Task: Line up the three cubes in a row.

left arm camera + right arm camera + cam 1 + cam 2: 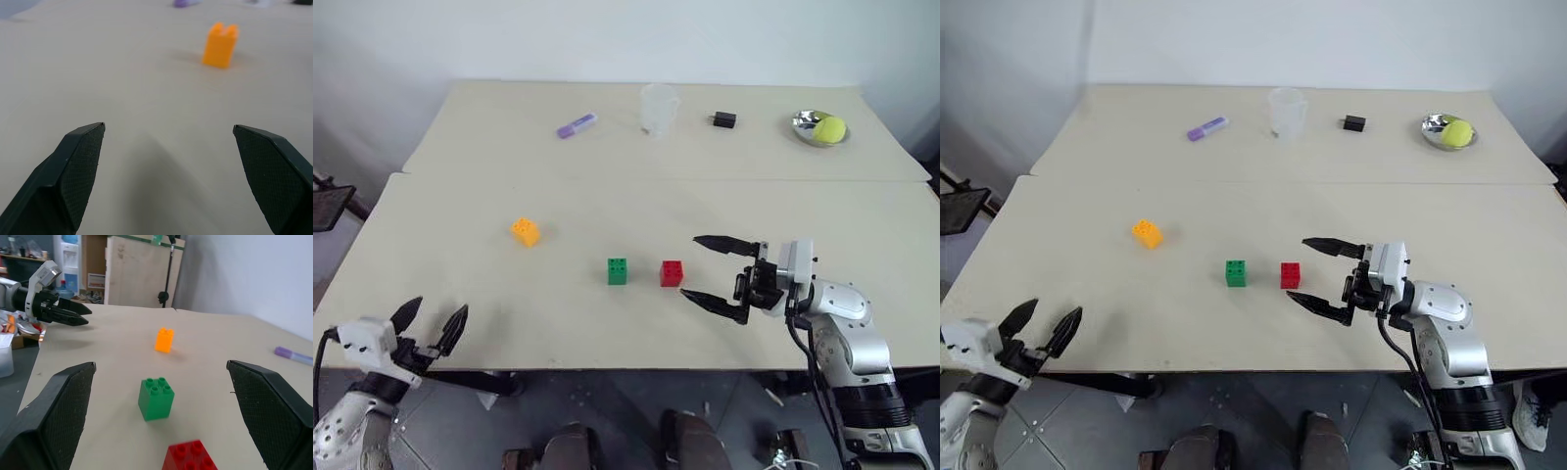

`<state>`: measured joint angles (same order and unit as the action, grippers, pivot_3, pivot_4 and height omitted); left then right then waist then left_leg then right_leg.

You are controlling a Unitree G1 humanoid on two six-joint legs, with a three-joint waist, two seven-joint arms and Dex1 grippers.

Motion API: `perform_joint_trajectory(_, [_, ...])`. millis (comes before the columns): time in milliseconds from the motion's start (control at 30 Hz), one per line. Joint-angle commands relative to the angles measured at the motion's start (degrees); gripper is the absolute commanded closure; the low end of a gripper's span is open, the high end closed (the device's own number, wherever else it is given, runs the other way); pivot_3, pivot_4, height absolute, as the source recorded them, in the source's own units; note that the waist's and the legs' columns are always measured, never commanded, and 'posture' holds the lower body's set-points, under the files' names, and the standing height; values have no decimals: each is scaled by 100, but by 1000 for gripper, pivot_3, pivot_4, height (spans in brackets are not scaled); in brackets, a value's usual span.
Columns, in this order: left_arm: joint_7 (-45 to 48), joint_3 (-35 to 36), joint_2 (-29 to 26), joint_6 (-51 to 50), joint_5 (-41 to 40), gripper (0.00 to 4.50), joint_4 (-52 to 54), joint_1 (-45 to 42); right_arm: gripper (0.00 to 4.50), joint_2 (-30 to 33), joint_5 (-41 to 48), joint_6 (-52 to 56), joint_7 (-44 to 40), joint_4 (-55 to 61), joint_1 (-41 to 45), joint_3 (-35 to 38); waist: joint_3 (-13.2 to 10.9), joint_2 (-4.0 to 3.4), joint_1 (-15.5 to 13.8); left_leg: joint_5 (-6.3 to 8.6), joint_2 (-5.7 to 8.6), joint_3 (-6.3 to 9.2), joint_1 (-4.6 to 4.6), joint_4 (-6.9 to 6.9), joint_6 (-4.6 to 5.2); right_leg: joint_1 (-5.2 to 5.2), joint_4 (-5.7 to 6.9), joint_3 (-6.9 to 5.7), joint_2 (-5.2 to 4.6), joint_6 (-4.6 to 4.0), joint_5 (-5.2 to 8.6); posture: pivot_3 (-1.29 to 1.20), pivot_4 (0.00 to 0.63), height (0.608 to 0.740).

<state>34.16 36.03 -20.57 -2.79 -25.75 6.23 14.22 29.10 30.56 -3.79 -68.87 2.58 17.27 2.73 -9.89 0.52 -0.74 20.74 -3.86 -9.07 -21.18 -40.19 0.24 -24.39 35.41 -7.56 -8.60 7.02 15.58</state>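
Observation:
The green cube (618,271) and the red cube (672,273) sit side by side on the near table, a small gap between them. The orange-yellow cube (525,231) lies apart, farther back and to the left. My right gripper (705,270) hovers open just right of the red cube, fingers pointing left at it, nothing between them. At the table's near-left corner my left gripper (433,321) is open and empty, well short of the orange-yellow cube (220,44). From the right wrist, the red cube (190,456), green cube (156,399) and orange-yellow cube (164,340) recede toward the left gripper (83,316).
On the far table lie a purple marker (576,125), a clear plastic cup (658,109), a small black box (723,119) and a metal bowl (806,123) holding a yellow-green ball (830,128). A seam (607,176) divides the two tabletops.

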Motion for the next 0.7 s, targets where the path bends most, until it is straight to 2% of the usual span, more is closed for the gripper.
perform_joint_trajectory(33, [144, -216, -317, -69, -163, 35, 116, -350, 0, 55, -27, -154, -38, -36, 49, 114, 0, 0, -10, 0, 0, 1, 1, 0, 1, 0, -2, 3, 0, -2, -1, 0, 150, 740])
perform_joint_trajectory(167, [662, -908, -928, -306, 16, 35, -489, -1292, 0, 35, -103, -215, -30, -107, 65, 76, 1, -2, -39, -6, 0, -14, 0, 1, -5, -3, 5, -1, 2, -9, -2, 0, 150, 740])
perform_joint_trajectory(300, [1032, -1637, -1404, -447, 383, 35, -1858, -2739, 0, -1, -167, -246, 19, -87, 55, 35, 1, -2, 26, -9, 0, -25, 2, 10, -11, -12, 13, -2, 5, -9, -2, 0, 150, 740])
perform_joint_trajectory(500, [1204, -2265, -1540, -74, 996, 35, -3952, -4391, 0, 9, -246, -222, 154, 123, -151, 41, 1, -1, 156, -9, 0, -38, 3, 20, -14, -15, 5, -10, 8, -3, -5, 0, 150, 740])
perform_joint_trajectory(600, [1237, -2350, -1449, 108, 1061, 622, -4452, -4809, 0, 9, -292, -239, 262, 235, -278, 55, 0, 0, 224, -9, 0, -39, 0, 26, -15, -18, 3, -17, 8, 1, -6, 0, 150, 740])
perform_joint_trajectory(700, [1412, -2476, -1427, 235, 1130, 1491, -4623, -4897, 0, 15, -316, -251, 361, 303, -369, 86, 0, 1, 253, -9, 0, -39, 1, 26, -15, -17, 3, -14, 8, 2, -5, 0, 150, 740])
